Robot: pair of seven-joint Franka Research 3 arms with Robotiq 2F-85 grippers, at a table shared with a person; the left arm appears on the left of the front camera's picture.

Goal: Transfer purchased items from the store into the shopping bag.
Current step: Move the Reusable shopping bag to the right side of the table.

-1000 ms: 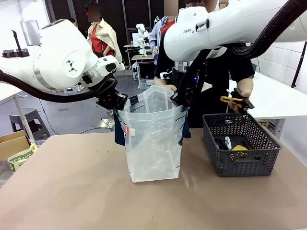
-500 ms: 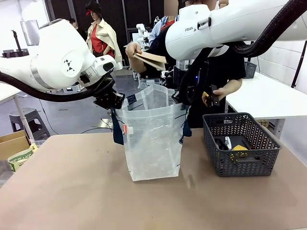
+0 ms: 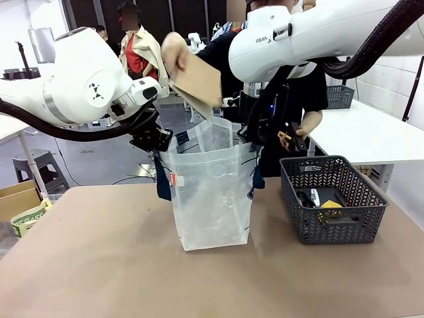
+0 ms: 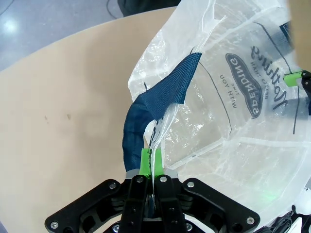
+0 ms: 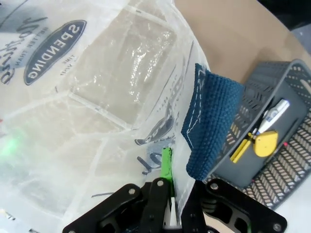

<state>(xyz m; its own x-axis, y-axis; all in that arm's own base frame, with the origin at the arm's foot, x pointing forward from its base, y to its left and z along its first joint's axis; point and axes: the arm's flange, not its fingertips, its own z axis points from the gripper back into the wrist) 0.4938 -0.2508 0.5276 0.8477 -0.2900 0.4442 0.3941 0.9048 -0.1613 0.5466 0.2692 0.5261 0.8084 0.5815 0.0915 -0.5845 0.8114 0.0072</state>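
The clear plastic shopping bag [image 3: 212, 192] stands upright mid-table with its mouth held wide. My left gripper [image 3: 159, 141] is shut on the bag's rim beside a navy handle [image 4: 158, 104], its green pads [image 4: 145, 161] pinching the plastic. My right gripper [image 3: 250, 136] is shut on the opposite rim [image 5: 167, 167] by the other handle [image 5: 211, 121]. A person's hand tilts a brown-covered notebook just above the bag's mouth. The person's other hand [image 3: 295, 136] holds small dark and yellow items between bag and basket.
A dark grey mesh basket [image 3: 361, 222] sits on the table right of the bag, with a yellow item [image 5: 265, 143] and a pen-like stick [image 5: 274, 110] inside. A cardboard box [image 3: 20, 205] stands off the table's left edge. The near tabletop is bare.
The person's hand raised the brown notebook and tipped it edge-down over the bag's mouth. The other hand moved toward the bag. Both grippers stayed put.
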